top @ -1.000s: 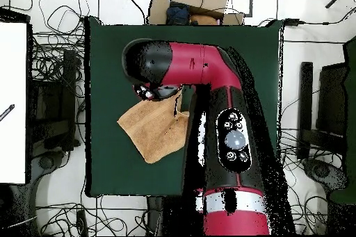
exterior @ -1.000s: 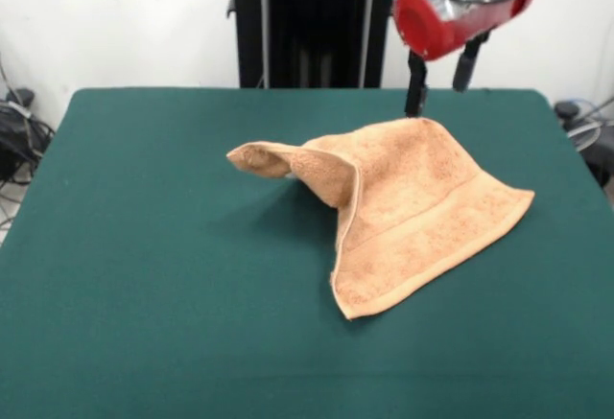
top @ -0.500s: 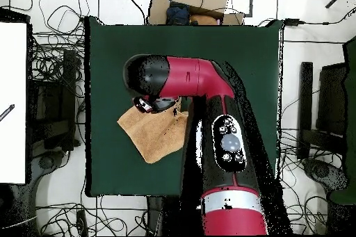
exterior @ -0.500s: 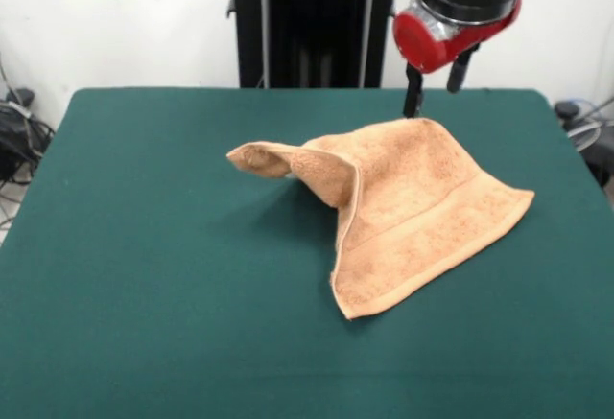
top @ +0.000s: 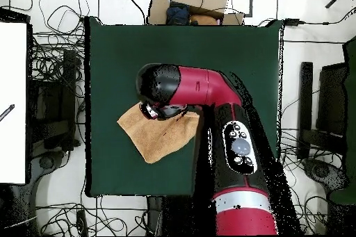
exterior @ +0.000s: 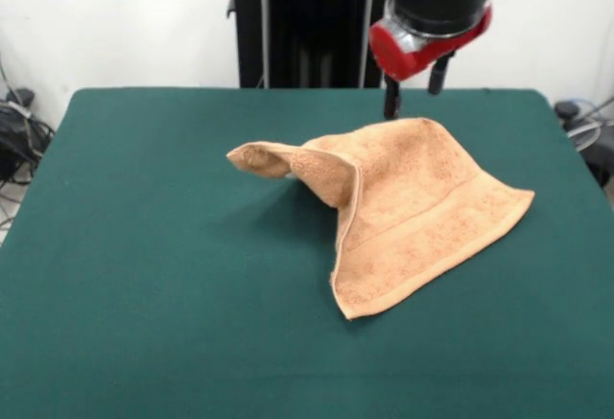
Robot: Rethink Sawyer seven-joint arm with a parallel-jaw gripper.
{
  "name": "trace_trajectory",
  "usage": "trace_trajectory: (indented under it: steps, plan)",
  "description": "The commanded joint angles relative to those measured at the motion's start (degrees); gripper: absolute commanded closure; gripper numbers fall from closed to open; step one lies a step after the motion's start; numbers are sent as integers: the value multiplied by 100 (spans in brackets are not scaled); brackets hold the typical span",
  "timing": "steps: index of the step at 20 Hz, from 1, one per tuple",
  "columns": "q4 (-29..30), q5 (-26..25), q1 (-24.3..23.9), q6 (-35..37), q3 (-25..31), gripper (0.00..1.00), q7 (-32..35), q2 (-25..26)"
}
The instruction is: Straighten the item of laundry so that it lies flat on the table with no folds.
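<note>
The item of laundry [exterior: 413,208] is a peach-orange towel lying right of centre on the dark green table [exterior: 144,246]. It is crumpled: its left corner [exterior: 264,157] stands up and curls over, and a hem fold runs down its middle. My gripper [exterior: 414,88] hangs open a little above the towel's far edge, holding nothing and not touching the cloth. In the overhead view the towel [top: 156,137] lies toward the left of the table [top: 118,53]. There the red arm [top: 201,88] covers the towel's upper right part and hides part of the gripper.
A black pedestal [exterior: 307,21] stands behind the table's far edge. In the overhead view a cardboard box [top: 198,1] sits past the table's top edge, a white board [top: 14,102] lies at the left, and cables ring the table.
My gripper has moved left along the towel's far edge in the front view and come down slightly, still open. The towel has not moved.
</note>
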Motion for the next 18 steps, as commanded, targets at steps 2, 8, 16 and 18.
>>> trace_trajectory:
  steps: [2,8,16,18]
  plan:
    - [919,-34,-126,-1038,-51,0,1188,387]
    - [1123,-21,-183,-1164,-69,0,1133,309]
    - [1175,79,-290,-1151,4,0,1041,354]
    - [1262,124,-384,-1243,66,0,982,413]
